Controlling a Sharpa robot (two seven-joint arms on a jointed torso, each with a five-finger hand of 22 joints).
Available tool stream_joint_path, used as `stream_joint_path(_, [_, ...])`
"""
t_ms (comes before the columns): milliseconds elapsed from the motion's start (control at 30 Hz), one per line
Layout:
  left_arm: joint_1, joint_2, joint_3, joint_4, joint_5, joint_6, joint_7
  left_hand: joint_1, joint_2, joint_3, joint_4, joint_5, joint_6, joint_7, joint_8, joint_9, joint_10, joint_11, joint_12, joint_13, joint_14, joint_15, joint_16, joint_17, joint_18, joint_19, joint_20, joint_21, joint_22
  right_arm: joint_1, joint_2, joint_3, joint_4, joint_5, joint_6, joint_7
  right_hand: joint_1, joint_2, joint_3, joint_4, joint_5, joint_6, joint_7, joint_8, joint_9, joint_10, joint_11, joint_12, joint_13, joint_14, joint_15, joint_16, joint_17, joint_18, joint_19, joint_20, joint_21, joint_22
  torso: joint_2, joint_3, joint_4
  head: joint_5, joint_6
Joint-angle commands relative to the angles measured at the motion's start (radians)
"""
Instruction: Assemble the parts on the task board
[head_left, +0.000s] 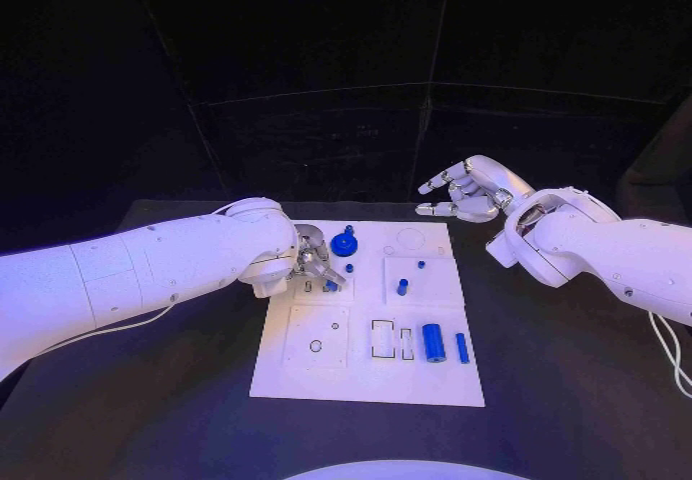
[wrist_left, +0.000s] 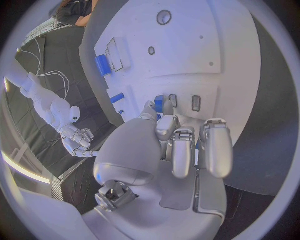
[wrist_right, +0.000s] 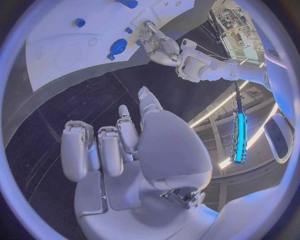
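Head view: task board sits mid-worktop. Left hand is down on the board's far-left area, fingertips pinching a small blue part next to two small rectangular slots. Round blue knob part stands just beside that hand. Two small blue pegs stand in the mid panel; blue cylinder and thinner blue pin lie near the board's right edge. Right hand is raised off the far-right corner, fingers curled, holding nothing.
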Motion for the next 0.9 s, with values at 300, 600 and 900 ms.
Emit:
stream_joint_path(300, [0.002, -0.053, 0.001, 0.06, 0.018, -0.118, 0.011, -0.097, -0.094, 0.364, -0.12, 0.002, 0.003, -0.003, 0.012, 0.038, 0.01, -0.004, -0.004, 0.002, 0.104, -0.001, 0.003, 0.263, -0.004, 0.005, -0.007, -0.011, 0.002, 0.002, -0.003, 0.001, -0.005, -0.005, 0.014, -0.001, -0.006, 0.01, -0.001, -0.004, 0.007, 0.005, 0.001, 0.005, -0.002, -0.007, 0.0, -0.005, -0.001, 0.072, -0.007, -0.005, 0.115, -0.002, -0.008, 0.002, -0.007, 0.015, 0.0, 0.0001, 0.0004, 0.0, -0.006])
stream_joint_path(600, [-0.013, -0.059, 0.0, 0.067, -0.086, -0.144, 0.028, -0.131, -0.121, 0.433, -0.127, 0.001, 0.004, -0.003, 0.015, 0.049, 0.01, -0.004, -0.005, 0.001, 0.104, -0.001, 0.003, 0.263, -0.003, 0.003, -0.007, -0.016, -0.004, 0.002, -0.006, 0.001, -0.008, -0.005, 0.014, 0.0, -0.011, 0.015, -0.003, -0.001, 0.01, 0.005, 0.001, 0.005, -0.002, -0.007, 0.0, -0.005, -0.001, 0.072, -0.007, -0.005, 0.117, -0.003, -0.007, 0.002, -0.007, 0.016, 0.0, -0.0019, 0.0086, 0.008, -0.007])
stream_joint_path(900, [-0.033, -0.052, 0.0, 0.058, -0.145, -0.154, 0.03, -0.141, -0.13, 0.452, -0.129, 0.001, 0.005, -0.003, 0.016, 0.053, 0.01, -0.004, -0.006, 0.0, 0.104, -0.001, 0.003, 0.263, -0.002, 0.003, -0.007, -0.018, -0.005, 0.002, -0.005, 0.001, -0.009, 0.01, 0.014, 0.001, -0.013, 0.017, -0.003, -0.001, 0.012, 0.005, 0.001, 0.005, -0.002, -0.007, 0.0, -0.005, -0.002, 0.073, -0.007, -0.005, 0.117, -0.003, -0.007, 0.002, -0.007, 0.016, 0.002, -0.002, 0.007, 0.015, -0.007])
